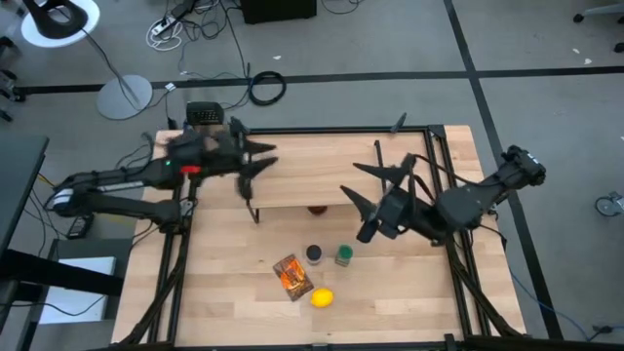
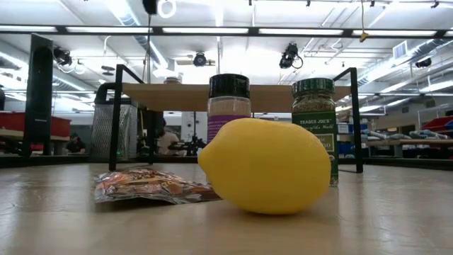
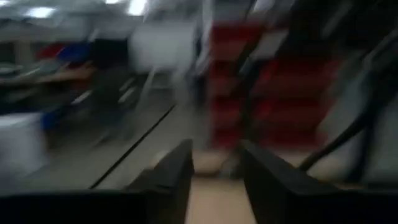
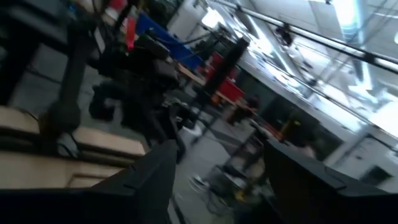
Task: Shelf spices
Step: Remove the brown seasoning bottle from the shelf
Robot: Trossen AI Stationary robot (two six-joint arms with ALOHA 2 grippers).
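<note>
Table (image 1: 224, 302): a pale wooden work surface, seen from above, with a dark robot arm reaching in from each side.

Shelf (image 1: 302, 180): a low rack with a light wooden top on thin black legs, standing across the middle of the table. From table height a pale jar (image 2: 172, 80) appears to stand on its left end, though only the tip shows.

Left gripper (image 1: 261, 161): raised over the shelf's left end, fingers (image 3: 174, 180) parted with nothing between them. Judged from this, it is clear of the shelf top rather than carrying anything.

Right gripper (image 1: 363, 205): held over the shelf's right end, fingers (image 4: 149, 180) spread wide and empty, pointing roughly level toward the left arm, likely placed to reach for the next item.

Lemon (image 1: 322, 297): nearest the table's front edge, just beside the packet; not part of the job.

Orange packet (image 1: 292, 275): lying flat in front of the shelf, not yet put away.

Purple jar (image 1: 314, 253) and green jar (image 1: 343, 255): upright side by side, just in front of the shelf, waiting to be lifted onto it.

Small dark red object (image 1: 317, 208): at the shelf's front edge.
</note>
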